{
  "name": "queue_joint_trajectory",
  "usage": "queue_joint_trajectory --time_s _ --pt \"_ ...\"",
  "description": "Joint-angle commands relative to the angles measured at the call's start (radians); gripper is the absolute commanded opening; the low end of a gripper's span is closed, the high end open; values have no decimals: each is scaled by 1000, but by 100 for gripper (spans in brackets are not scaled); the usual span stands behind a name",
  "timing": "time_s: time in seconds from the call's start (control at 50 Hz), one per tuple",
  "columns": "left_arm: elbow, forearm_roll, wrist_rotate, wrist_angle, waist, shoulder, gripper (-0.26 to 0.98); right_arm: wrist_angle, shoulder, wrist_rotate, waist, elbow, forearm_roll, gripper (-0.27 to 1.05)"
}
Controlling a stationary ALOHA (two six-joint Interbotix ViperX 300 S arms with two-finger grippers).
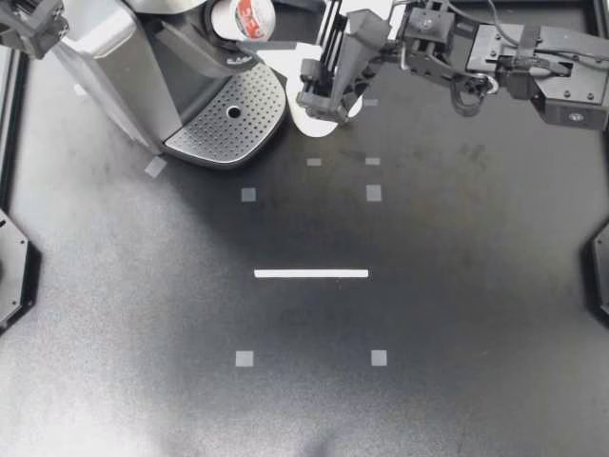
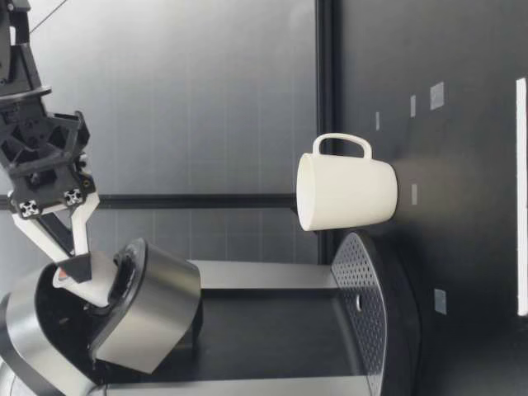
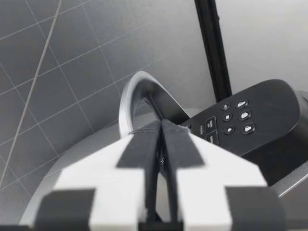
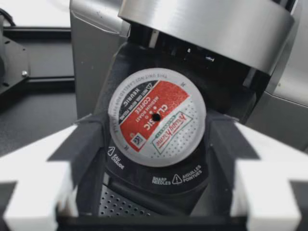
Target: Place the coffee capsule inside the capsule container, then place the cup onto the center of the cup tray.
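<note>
My right gripper holds the coffee capsule at the capsule container; the cup is beside the cup tray.
Its jaws clasp the round, foil-topped capsule from both sides, its body partly inside the dark plastic container under the curved brushed-metal lid. The smooth white cup stands upright on the matt dark worktop, just beside the perforated metal tray. My left gripper has its jaws pressed together on nothing.

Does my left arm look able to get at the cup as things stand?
Probably not directly: the coffee machine stands between my left gripper and the cup, and my right arm hangs over the cup.
</note>
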Motion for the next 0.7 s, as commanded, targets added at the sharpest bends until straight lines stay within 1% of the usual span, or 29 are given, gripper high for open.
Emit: queue_joint_trajectory --time_s 0.0,0.18,0.24,0.68 --pt "-12 5 0 2 3 -3 11 -5 -15 -2 -6 -29 -2 57" --pt "-12 5 -2 2 3 -3 11 -11 -17 -9 -6 -34 -2 76" --pt "-11 6 -3 2 3 -3 11 -11 -17 -15 -6 -37 -3 79" --pt "-12 6 -3 2 3 -3 11 -11 0 -41 -5 -51 -6 80"
